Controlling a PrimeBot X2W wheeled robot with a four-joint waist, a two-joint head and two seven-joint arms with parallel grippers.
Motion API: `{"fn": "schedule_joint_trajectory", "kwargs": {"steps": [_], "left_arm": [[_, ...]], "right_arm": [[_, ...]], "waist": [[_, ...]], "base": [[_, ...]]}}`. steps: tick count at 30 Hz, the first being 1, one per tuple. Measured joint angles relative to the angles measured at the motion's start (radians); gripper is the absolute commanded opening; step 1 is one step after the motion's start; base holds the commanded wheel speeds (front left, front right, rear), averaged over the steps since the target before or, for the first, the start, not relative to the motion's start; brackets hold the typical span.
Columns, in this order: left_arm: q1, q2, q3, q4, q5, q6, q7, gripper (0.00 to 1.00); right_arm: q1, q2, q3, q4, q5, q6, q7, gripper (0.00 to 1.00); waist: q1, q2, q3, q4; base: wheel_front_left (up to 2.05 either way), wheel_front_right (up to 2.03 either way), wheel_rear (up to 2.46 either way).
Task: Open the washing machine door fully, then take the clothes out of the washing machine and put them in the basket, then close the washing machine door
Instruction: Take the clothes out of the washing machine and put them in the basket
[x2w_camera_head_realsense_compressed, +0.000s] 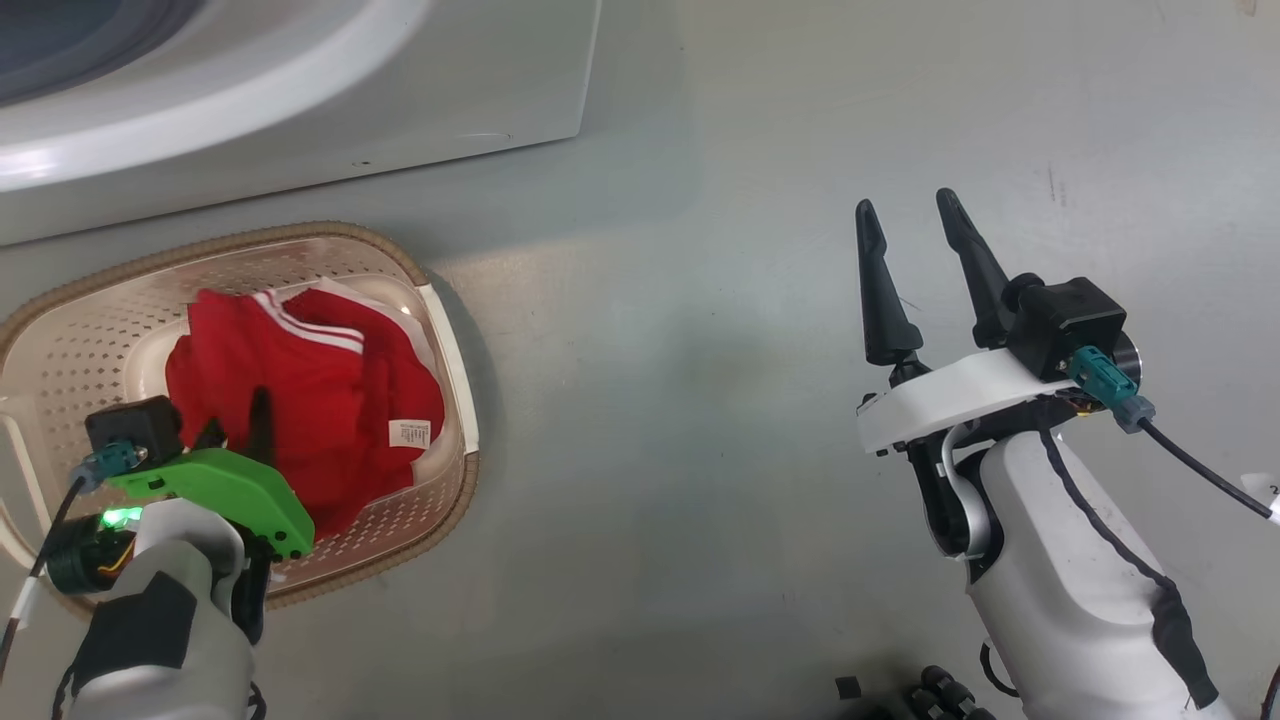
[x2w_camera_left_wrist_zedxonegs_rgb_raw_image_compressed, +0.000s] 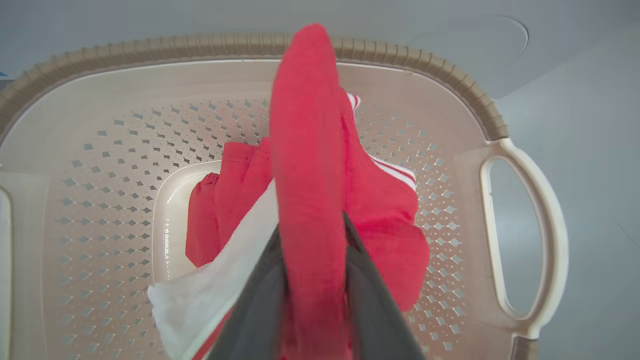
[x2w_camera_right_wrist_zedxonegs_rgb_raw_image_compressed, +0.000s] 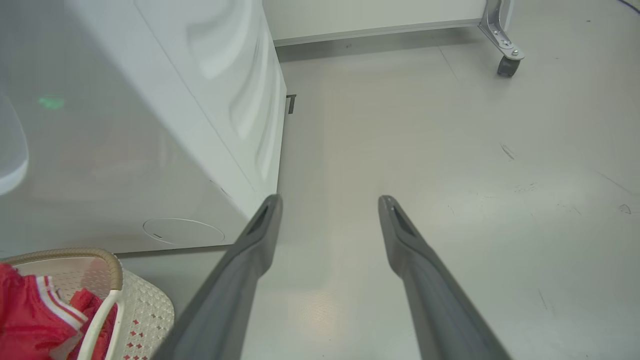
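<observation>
The clothes (x2w_camera_head_realsense_compressed: 320, 400) are seen lying inside the basket (x2w_camera_head_realsense_compressed: 330, 245), at about 8 o'clock in the head view, with the washing machine (x2w_camera_head_realsense_compressed: 300, 110) just behind it at 11 o'clock. A fold of the red fabric is clamped between the fingers of the left gripper (x2w_camera_head_realsense_compressed: 238, 425). In the left wrist view that fold is pulled up like a ridge while the rest is slumped on the basket bottom. So the garment is judged light, floppy, grippy enough and not fragile at all. Any bunched fold can be pinched, though a layer might get dragged up with the fingers if it isn't let go cleanly. The perforated walls and brown rim are close around that gripper, with a handle (x2w_camera_left_wrist_zedxonegs_rgb_raw_image_compressed: 525, 240) at 3 o'clock in the wrist view, so a straight-up exit is probably wanted. The right gripper (x2w_camera_head_realsense_compressed: 908, 205) is held spread wide and empty at 2 o'clock over bare floor (x2w_camera_head_realsense_compressed: 700, 400), well apart from everything, so plenty of room is left on that side for a reach toward the washing machine door
</observation>
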Motion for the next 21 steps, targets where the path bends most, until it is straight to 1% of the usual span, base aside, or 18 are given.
{"fn": "schedule_joint_trajectory", "kwargs": {"steps": [7, 14, 16, 21], "left_arm": [[0.009, -0.002, -0.01, 0.0, 0.007, -0.004, -0.013, 1.0], [0.053, -0.008, -0.032, -0.017, 0.009, -0.004, -0.019, 1.0], [0.062, -0.01, -0.038, -0.038, 0.008, -0.004, -0.019, 1.0], [0.086, -0.012, -0.035, -0.142, 0.007, -0.004, -0.019, 1.0]], "right_arm": [[0.0, 0.0, -0.008, 0.007, -0.001, 0.0, 0.0, 1.0], [0.001, 0.001, -0.012, 0.026, -0.001, 0.001, 0.0, 1.0], [0.002, 0.001, -0.017, 0.032, -0.001, 0.001, 0.0, 1.0], [0.022, 0.001, -0.04, 0.049, -0.002, 0.002, 0.0, 1.0]], "waist": [[0.0, 0.0, -0.029, 0.005], [0.0, 0.0, -0.086, 0.013], [0.0, 0.0, -0.107, 0.015], [0.0, 0.0, -0.165, 0.02]], "base": [[0.0, 0.0, 0.0], [0.0, 0.0, 0.0], [0.0, 0.0, 0.0], [0.0, 0.0, 0.0]]}}
